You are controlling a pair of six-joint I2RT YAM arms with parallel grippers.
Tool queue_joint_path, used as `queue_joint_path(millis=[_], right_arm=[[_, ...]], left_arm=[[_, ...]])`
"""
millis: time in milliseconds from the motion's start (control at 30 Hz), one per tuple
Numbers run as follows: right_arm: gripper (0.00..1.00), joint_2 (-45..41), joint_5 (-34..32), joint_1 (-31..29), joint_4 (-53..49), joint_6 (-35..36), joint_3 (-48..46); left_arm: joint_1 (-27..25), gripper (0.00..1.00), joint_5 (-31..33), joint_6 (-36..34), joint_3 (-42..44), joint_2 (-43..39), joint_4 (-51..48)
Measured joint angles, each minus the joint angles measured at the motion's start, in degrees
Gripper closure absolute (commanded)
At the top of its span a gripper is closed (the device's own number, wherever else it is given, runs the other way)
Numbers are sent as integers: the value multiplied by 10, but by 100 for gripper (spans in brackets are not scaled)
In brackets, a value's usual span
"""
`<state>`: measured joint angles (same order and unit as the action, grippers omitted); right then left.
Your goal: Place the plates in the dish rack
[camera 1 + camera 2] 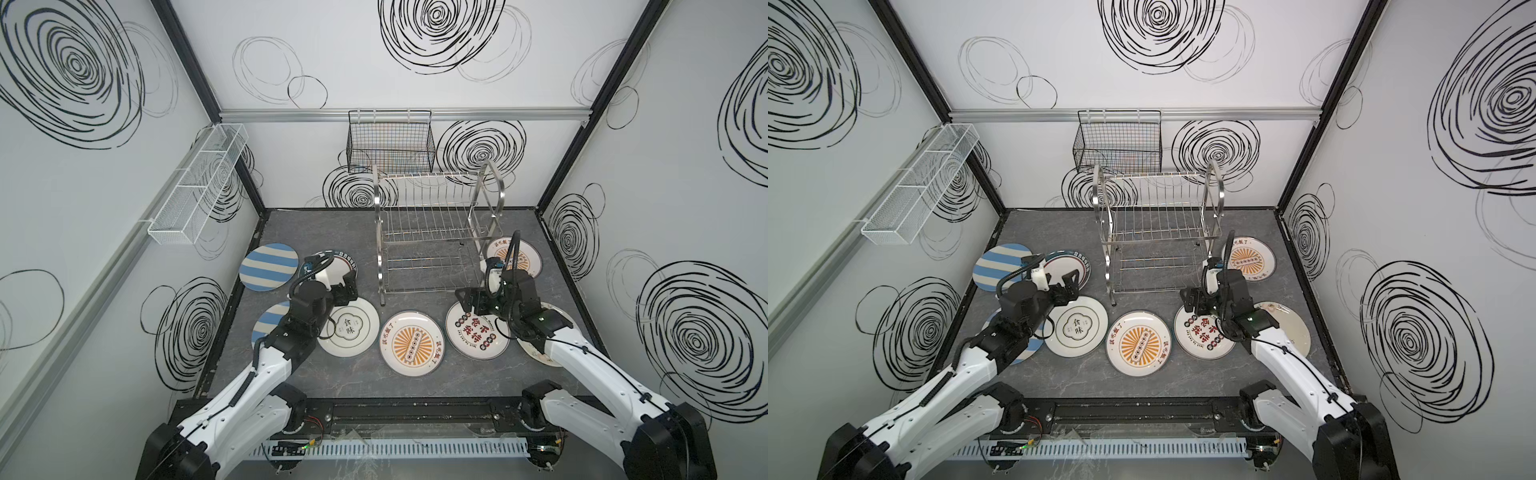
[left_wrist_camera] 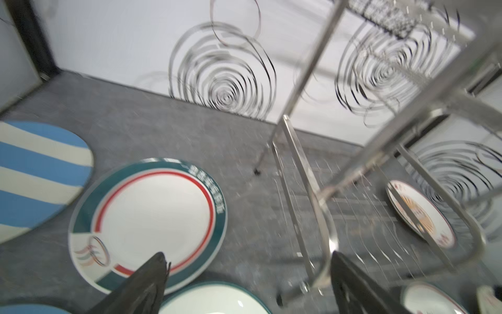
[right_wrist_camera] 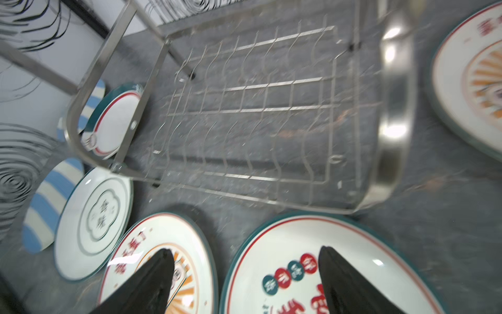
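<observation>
The dish rack (image 1: 436,232) stands mid-frame in both top views, toward the back of the grey bench (image 1: 365,386). The plates (image 1: 411,343) lie flat on the bench, to its left, front and right. The left pincer (image 2: 248,254) gapes wide above the green-rimmed plate (image 2: 154,217), gripping nothing. The right pincer (image 3: 244,248) hangs just as wide over the red-and-green-dotted plate (image 3: 298,239) near the rack's front right corner.

Left arm (image 1: 266,365): stretched forward, held low; left gripper (image 2: 247,258): jaws spread wide, holding nothing; right arm (image 1: 582,357): stretched forward, wrist turned toward the middle; right gripper (image 3: 245,251): jaws apart, holding nothing.
</observation>
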<state>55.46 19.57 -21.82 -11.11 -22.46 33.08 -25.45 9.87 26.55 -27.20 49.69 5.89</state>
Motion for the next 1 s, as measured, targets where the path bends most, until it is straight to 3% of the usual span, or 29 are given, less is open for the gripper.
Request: queue_joint_path(millis=[167,400,633,1000], right_arm=[[16,-16,35,-95,-26,-76,-22],[21,-55,49,-192,-40,-208,-89],[27,-97,52,-227,-26,-299,-142],[33,-89,45,-264,71,-408,-221]], left_arm=[[-51,4,-72,36,21,-15,-67],[-89,4,-127,63,63,-28,-71],[-121,4,-152,75,81,-6,-53],[-153,4,-174,84,100,44,-14]])
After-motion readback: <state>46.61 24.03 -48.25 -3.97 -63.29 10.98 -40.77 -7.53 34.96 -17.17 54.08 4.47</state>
